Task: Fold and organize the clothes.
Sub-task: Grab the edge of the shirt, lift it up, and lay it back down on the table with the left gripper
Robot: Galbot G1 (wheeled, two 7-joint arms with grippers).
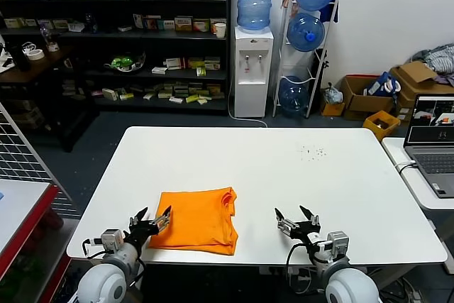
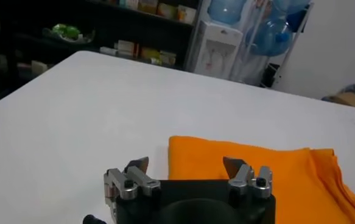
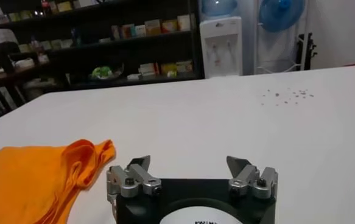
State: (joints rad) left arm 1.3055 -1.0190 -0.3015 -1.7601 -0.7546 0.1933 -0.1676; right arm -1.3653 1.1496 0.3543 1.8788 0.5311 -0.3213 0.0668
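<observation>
The orange T-shirt (image 1: 198, 221) lies folded into a flat rectangle on the white table (image 1: 284, 168), near the front edge, left of centre. No lettering shows. My left gripper (image 1: 153, 219) is open and empty at the shirt's near left corner, just above the table. In the left wrist view the shirt (image 2: 256, 173) lies just beyond the open gripper (image 2: 187, 165). My right gripper (image 1: 297, 218) is open and empty over bare table, to the right of the shirt. The right wrist view shows the shirt's folded edge (image 3: 43, 176) off to the side of the gripper (image 3: 189, 163).
A laptop (image 1: 433, 143) sits on a side table at the right. A water dispenser (image 1: 252, 69), a rack of water bottles (image 1: 306, 40) and cardboard boxes (image 1: 369, 94) stand beyond the table. Dark shelves (image 1: 120, 33) line the back left. A red-edged cart (image 1: 21, 225) stands at the left.
</observation>
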